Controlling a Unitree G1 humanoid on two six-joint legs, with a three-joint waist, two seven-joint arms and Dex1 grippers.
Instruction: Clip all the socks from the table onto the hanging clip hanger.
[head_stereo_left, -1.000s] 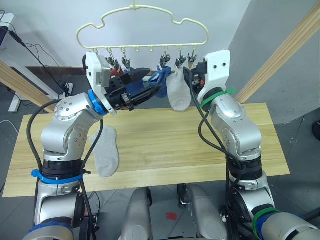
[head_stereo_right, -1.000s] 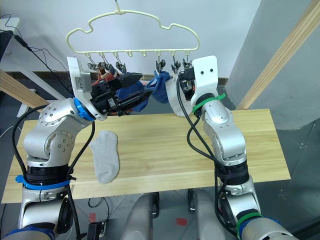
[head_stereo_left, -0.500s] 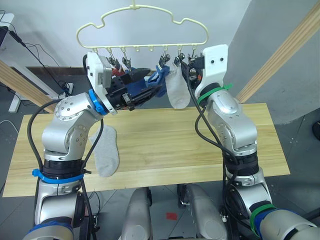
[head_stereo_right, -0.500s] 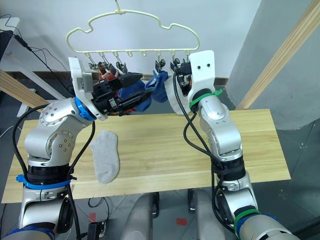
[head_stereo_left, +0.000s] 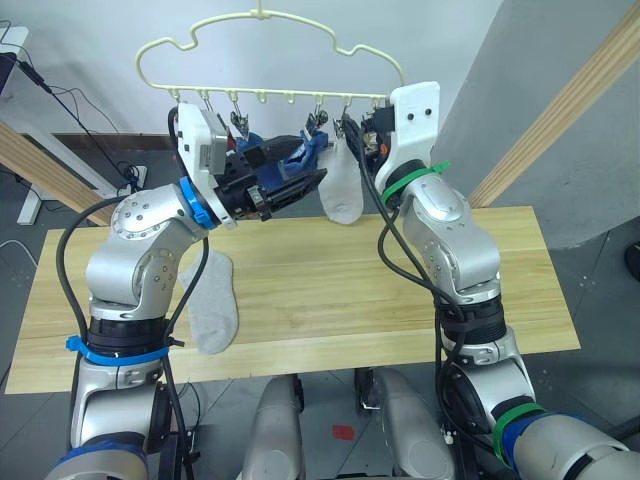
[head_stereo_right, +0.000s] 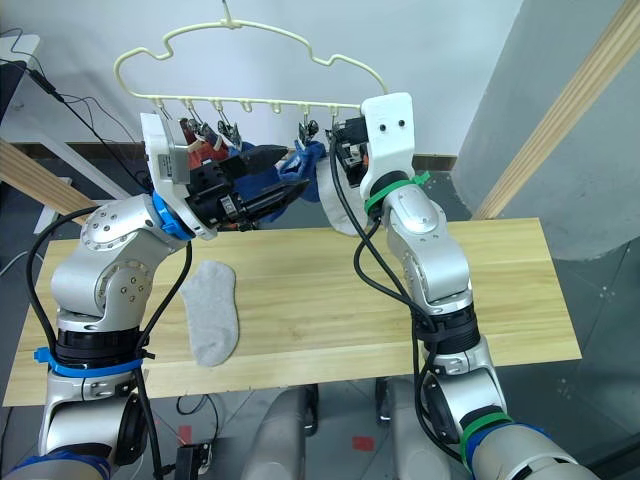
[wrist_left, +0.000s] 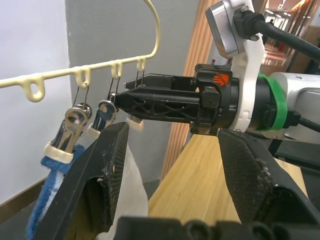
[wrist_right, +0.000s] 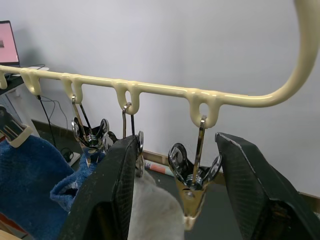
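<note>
**Hanger swung left — last clip framed**

The clip hanger (head_stereo_left: 270, 60) has been shifted left over the last second, and the right gripper (wrist_right: 175, 165) has moved left with it; its fingers are spread around the empty end clip (wrist_right: 192, 187). The left gripper (head_stereo_left: 300, 185) is spread too — nothing pinched. One grey sock (head_stereo_left: 210, 305) is left on the table (head_stereo_left: 330, 290), so one clipping remains.
</note>
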